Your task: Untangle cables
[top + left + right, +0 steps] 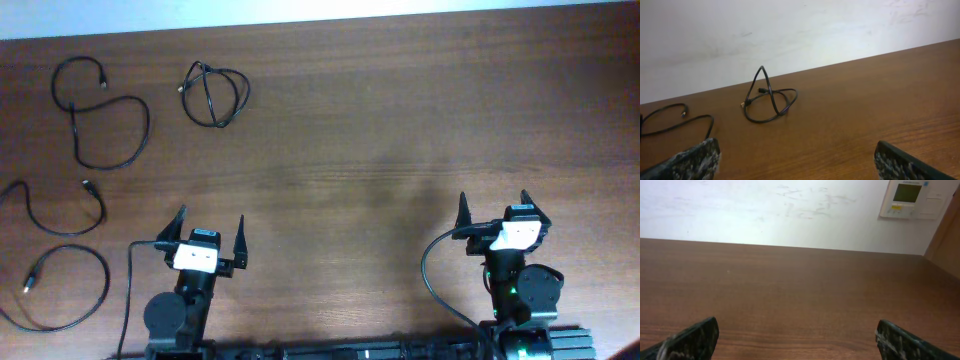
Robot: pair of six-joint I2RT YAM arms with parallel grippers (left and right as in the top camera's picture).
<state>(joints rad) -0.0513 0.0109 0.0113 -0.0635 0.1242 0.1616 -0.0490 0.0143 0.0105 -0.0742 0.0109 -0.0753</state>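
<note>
We had our left end effector [210,228] and right end effector [494,205] spread wide and empty, raised above the table by the worktop's [380,130] near edge. The cables [208,95] lay on the left side as four loose loops, seemingly separated so none crossed another.

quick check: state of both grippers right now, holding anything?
Left gripper: open, holding nothing.
Right gripper: open, holding nothing.
</note>
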